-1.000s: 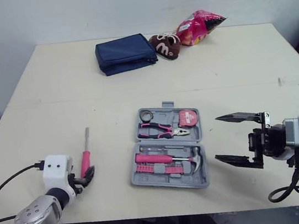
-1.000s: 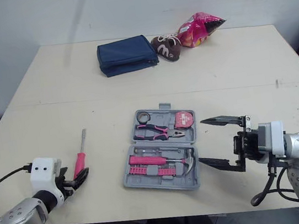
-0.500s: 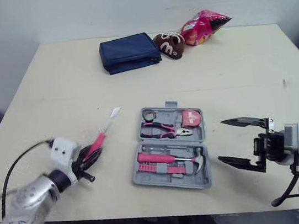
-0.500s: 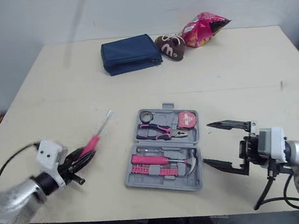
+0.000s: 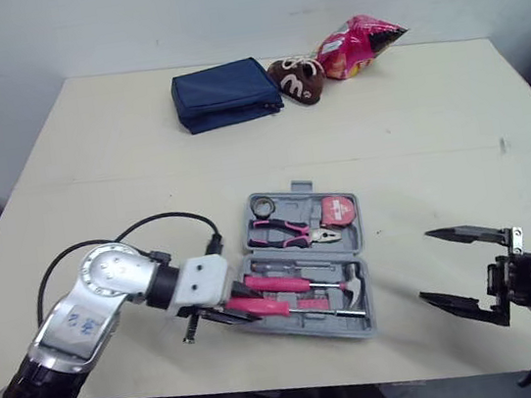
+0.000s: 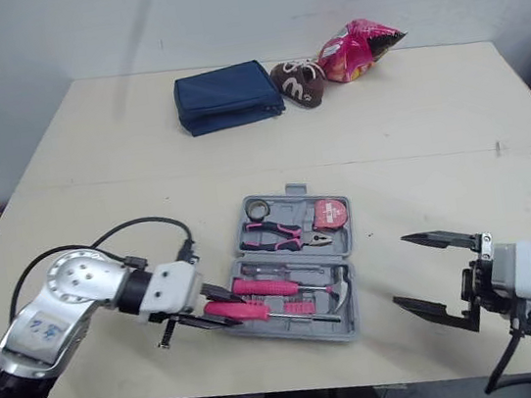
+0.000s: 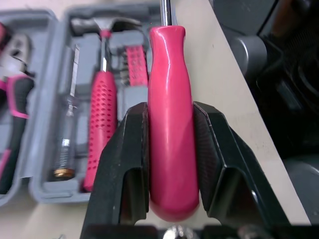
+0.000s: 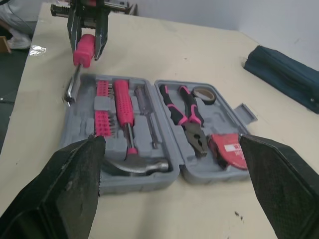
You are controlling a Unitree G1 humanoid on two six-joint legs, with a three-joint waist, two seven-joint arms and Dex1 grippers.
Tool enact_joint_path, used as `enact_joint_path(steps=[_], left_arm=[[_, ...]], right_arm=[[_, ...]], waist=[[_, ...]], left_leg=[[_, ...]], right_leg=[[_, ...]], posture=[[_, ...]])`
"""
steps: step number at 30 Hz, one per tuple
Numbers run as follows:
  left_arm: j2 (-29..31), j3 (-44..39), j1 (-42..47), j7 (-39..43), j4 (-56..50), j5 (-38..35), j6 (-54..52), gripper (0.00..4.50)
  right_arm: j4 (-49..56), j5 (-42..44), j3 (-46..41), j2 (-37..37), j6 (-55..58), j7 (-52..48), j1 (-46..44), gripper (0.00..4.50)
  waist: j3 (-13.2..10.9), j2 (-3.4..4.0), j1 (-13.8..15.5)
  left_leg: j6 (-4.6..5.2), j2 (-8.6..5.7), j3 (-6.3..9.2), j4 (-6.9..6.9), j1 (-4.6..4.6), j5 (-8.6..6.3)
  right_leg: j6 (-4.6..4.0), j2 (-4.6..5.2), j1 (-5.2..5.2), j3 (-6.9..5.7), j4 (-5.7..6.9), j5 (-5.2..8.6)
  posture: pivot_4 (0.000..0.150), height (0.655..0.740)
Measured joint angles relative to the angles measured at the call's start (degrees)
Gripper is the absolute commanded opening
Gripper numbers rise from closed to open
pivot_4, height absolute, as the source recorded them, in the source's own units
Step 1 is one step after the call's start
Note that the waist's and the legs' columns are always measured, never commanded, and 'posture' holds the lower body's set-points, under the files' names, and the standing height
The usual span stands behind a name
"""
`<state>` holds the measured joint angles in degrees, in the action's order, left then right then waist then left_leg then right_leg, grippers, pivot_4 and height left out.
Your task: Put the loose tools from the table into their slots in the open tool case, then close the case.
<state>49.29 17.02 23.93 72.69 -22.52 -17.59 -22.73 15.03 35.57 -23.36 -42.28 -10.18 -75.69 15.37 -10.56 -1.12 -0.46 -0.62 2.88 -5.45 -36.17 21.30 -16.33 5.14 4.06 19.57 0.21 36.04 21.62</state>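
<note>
While left fingers (image 7: 123, 164) clamp screwdriver (image 7: 169, 124), seemingly over case (image 5: 358, 237) edge, right fingers (image 5: 463, 233) spread.

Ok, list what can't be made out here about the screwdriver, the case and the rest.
- Screwdriver tip shape: shaft cut off by the frame edge in the left wrist view; too small in the other views.
- Free slot in the tool case: in the head views the left gripper and screwdriver cover part of its near half.
- Print on the snack bag: too small in the head views.
</note>
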Motion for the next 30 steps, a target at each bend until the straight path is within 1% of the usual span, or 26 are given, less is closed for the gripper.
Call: enact_joint_path(steps=[4, 9, 13, 20, 29, 30], left_arm=[[-1.52, 4.51, 2.22, -2.39, -2.10, 2.47, -7.04, 0.58], [-1.77, 7.19, 2.95, -3.42, -2.23, 4.72, -10.78, 0.58], [-2.67, 9.16, 4.44, -3.81, -2.09, 6.17, -11.59, 0.58], [-4.25, 10.06, 5.12, -5.06, -1.40, 7.83, -12.69, 0.58], [-4.17, 10.08, 5.85, -5.49, -1.28, 8.94, -14.12, 0.58], [-4.20, 10.08, 5.85, -5.43, -1.28, 8.91, -14.18, 1.08]], right_arm=[[-0.48, -0.11, -0.36, 0.37, -1.82, -1.39, 2.20, 4.50], [-2.03, -0.11, -1.84, 0.41, -3.66, -2.62, 3.91, 4.50], [-2.28, 0.05, -2.00, 0.60, -4.97, -3.59, 5.11, 4.50], [-2.42, 0.41, -2.07, 1.15, -6.17, -4.06, 6.40, 4.50], [-2.41, 0.94, -2.10, 1.17, -6.23, -4.03, 7.04, 4.50], [-2.41, 0.96, -2.10, 1.17, -6.23, -4.02, 7.05, 4.50]], waist=[[-0.01, -0.01, 0.10], [-0.02, -0.03, 0.11], [-0.02, -0.03, 0.25], [-0.02, -0.03, 0.23], [-0.02, -0.03, 0.25], [-0.02, -0.03, 0.25]], left_leg=[[0.02, 0.01, 0.01, -0.03, -0.06, 0.03], [0.03, 0.00, 0.03, -0.03, -0.12, 0.06], [0.02, -0.01, 0.05, -0.06, -0.11, 0.07], [0.01, 0.00, 0.05, -0.08, -0.11, 0.08], [0.01, -0.01, 0.06, -0.11, -0.10, 0.08], [0.01, -0.01, 0.06, -0.11, -0.10, 0.08]], right_leg=[[0.04, -0.02, -0.02, 0.06, 0.10, -0.02], [0.05, -0.01, -0.02, 0.08, 0.25, -0.03], [0.04, 0.00, -0.02, 0.07, 0.25, -0.03], [0.04, 0.02, -0.02, 0.07, 0.26, -0.03], [0.03, 0.03, -0.03, 0.07, 0.29, -0.02], [0.03, 0.04, -0.03, 0.07, 0.29, -0.02]], posture=[[0.150, 0.7400], [0.150, 0.7400], [0.150, 0.7400], [0.150, 0.7400], [0.150, 0.7400], [0.150, 0.7400]])
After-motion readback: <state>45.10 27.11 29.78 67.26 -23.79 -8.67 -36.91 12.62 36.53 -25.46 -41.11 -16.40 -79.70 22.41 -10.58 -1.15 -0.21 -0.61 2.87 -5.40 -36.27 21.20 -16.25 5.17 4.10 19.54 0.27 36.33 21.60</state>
